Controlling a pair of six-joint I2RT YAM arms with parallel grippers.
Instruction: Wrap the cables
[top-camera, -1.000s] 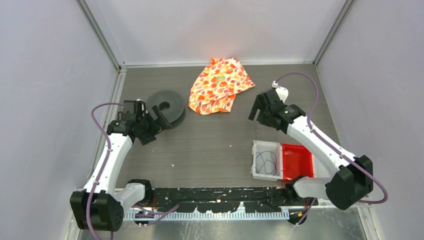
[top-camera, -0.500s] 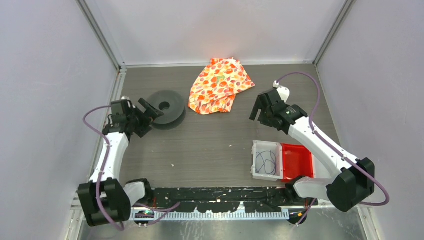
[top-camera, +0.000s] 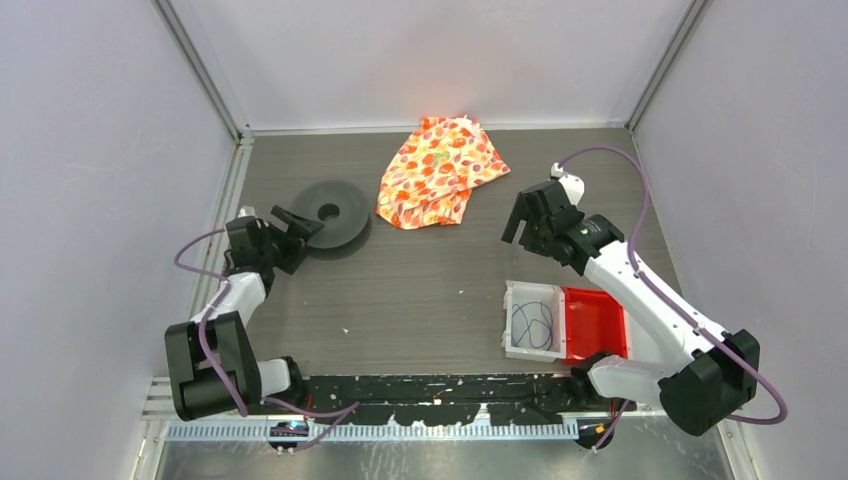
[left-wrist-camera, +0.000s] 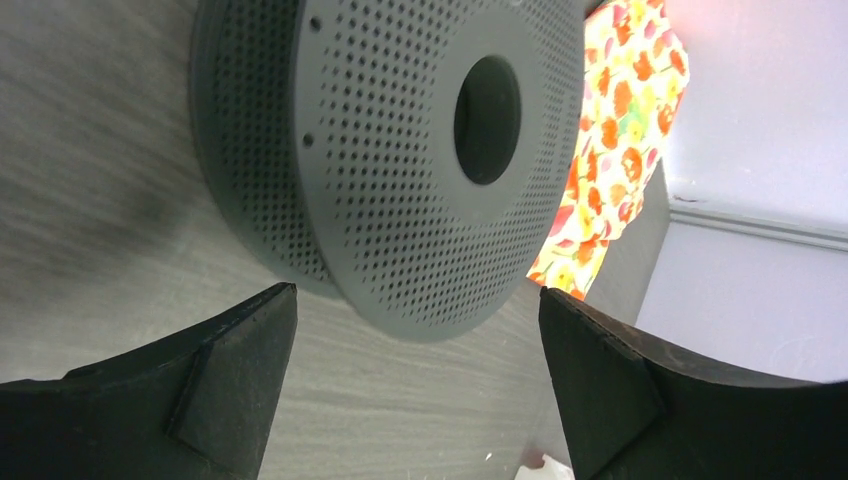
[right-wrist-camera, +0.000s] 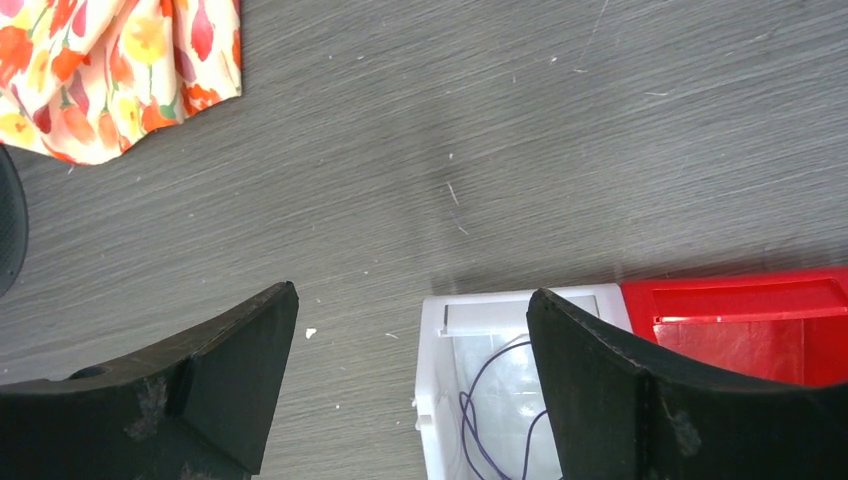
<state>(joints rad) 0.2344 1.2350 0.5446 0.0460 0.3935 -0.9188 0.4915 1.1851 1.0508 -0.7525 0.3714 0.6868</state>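
A thin dark cable (top-camera: 532, 325) lies in loose loops inside a white bin (top-camera: 510, 318); the right wrist view shows the cable (right-wrist-camera: 478, 402) in that bin (right-wrist-camera: 430, 380). A dark grey perforated spool (top-camera: 335, 214) lies flat at the left; it fills the left wrist view (left-wrist-camera: 400, 170). My left gripper (top-camera: 292, 228) is open and empty, just left of the spool, apart from it (left-wrist-camera: 415, 390). My right gripper (top-camera: 520, 222) is open and empty, held above the table beyond the white bin (right-wrist-camera: 410, 380).
A red bin (top-camera: 595, 322) stands against the white bin's right side. An orange flowered cloth (top-camera: 440, 170) lies at the back middle, close to the right of the spool. Grey walls close in left, right and back.
My left arm has moved forward and down, its gripper now low beside the spool's left edge. My right gripper has barely moved.
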